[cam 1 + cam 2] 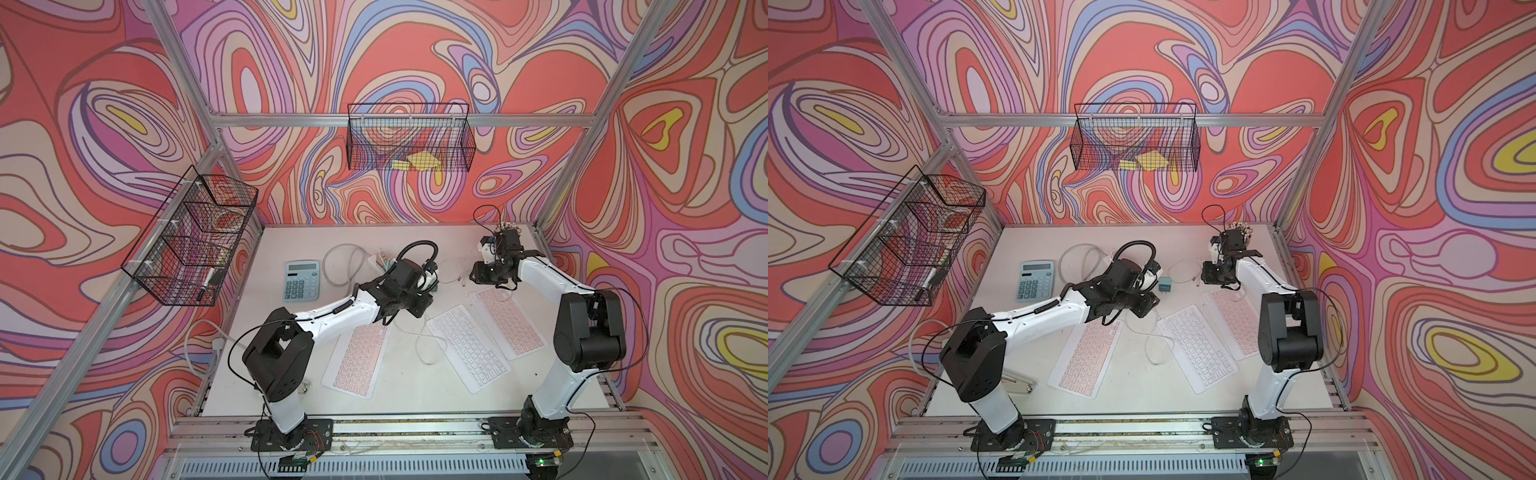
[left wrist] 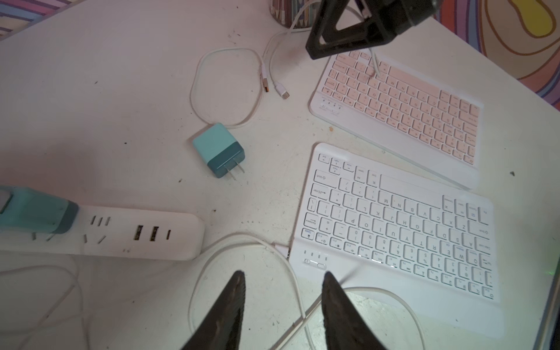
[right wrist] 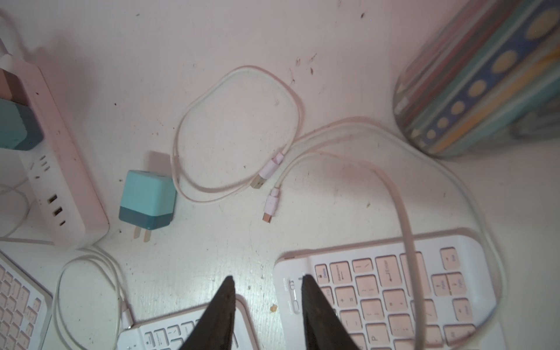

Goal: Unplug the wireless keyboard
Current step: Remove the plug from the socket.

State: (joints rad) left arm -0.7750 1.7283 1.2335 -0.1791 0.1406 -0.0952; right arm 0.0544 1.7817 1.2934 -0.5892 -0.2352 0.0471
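Hovering spread, L hand (image 2: pixel 284 274) just short of plug (image 2: pixel 281 249) in white kbd (image 2: pixel 394 230).

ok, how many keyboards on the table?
3. Left pink keyboard partly under the left arm; white keyboard in the middle, cable at its corner; right pink keyboard beside the right arm. No more visible.

Letters coming through on the white keyboard (image 2: pixel 394 224) in the left wrist view: M, N, B, V, C, X, Z on one row, L through A on the next, P through Q after that, digits beyond, plus "Enter" and "Backspace". The pink keyboard (image 3: pixel 378 291), at the white one's 2 o'clock seen from above, shows "Delete", "Backspace", "Enter", "PgUp", "PgDn". The calculator (image 1: pixel 302 281) key marks are too small to read.
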